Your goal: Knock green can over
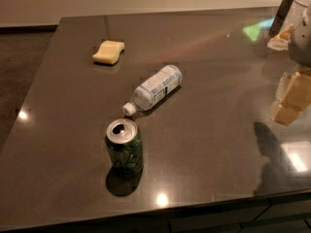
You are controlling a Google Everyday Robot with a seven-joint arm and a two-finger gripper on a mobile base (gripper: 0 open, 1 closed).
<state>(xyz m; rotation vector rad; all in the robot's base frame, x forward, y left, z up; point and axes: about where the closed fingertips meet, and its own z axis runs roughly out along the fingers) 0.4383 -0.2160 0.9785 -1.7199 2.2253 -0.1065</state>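
green can (125,152) upright, top up; gripper (302,39) perhaps at right edge

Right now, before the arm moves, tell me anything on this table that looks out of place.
The plastic bottle lies on its side just behind the can, cap pointing toward it. The can stands upright. Nothing looks spilled. The gripper is at the far right edge, away from both.

Glossy table (209,106), metal can (124,149), gripper (302,43) far right
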